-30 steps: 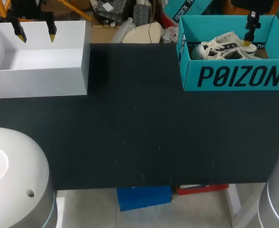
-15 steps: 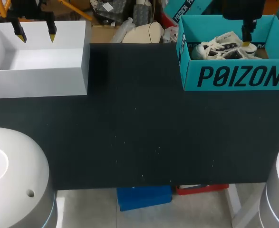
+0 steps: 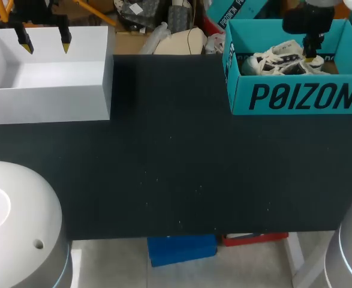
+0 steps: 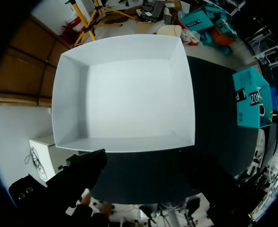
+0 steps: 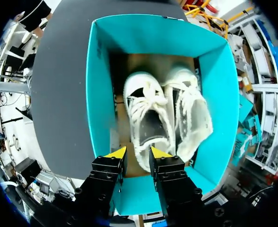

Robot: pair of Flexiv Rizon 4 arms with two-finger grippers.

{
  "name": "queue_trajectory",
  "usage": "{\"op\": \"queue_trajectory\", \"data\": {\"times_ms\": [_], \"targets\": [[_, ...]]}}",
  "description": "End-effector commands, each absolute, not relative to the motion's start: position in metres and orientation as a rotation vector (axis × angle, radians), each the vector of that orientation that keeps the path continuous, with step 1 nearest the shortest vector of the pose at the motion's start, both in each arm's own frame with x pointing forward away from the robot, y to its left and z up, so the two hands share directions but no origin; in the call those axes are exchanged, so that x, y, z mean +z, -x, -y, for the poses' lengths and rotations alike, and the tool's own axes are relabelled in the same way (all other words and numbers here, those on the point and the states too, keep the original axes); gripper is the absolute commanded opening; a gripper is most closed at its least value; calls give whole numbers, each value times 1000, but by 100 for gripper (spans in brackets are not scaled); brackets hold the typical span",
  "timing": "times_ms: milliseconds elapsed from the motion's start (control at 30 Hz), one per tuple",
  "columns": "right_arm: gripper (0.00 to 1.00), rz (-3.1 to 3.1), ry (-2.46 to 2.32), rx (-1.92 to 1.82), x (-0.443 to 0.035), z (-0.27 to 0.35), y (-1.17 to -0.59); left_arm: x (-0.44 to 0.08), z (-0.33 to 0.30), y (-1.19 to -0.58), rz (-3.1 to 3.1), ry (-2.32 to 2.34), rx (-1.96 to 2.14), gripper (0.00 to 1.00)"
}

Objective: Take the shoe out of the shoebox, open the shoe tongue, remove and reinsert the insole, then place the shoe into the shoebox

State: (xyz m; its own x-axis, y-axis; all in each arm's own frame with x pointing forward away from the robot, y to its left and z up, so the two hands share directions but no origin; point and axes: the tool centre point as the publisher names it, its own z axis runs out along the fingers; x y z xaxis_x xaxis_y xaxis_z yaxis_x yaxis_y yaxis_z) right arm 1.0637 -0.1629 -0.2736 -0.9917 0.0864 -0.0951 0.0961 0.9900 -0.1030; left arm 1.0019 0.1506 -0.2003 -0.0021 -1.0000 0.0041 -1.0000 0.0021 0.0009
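The right gripper comes down part open and empty over the heel of the shoe in the shoebox, upper right of the head view, the shoe's length running straight ahead of it; the left gripper, fully open, is far off.

In the head view the front wall of the shoebox hides the lower part of the shoes. The right gripper covers a small part of them, and only one of its tips shows there. The left gripper is cut by the top edge. In the left wrist view its yellow tips do not show. In the right wrist view the fingers hide the heel of the shoe, and its dark opening is too dim to tell the insole
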Motion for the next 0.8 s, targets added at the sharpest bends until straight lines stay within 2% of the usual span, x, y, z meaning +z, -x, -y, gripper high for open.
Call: {"op": "queue_trajectory", "data": {"times_ms": [33, 433, 567, 633, 800], "targets": [[29, -3063, -123, -163, -286, 162, -1088, -200, -150, -1002, 2221, -2217, -2, 100], [26, -3056, -72, -165, -304, 168, -1129, -200, -150, -1002, 2221, -2217, -2, 100], [22, -3056, -67, -154, -314, 170, -1136, -200, -150, -1002, 2221, -2217, -2, 100], [16, -3059, -62, -150, -319, 171, -1135, -200, -150, -1002, 2221, -2217, -2, 100], [16, -3075, -71, -144, -332, 173, -1131, -200, -150, -1002, 2221, -2217, -2, 100]]}}
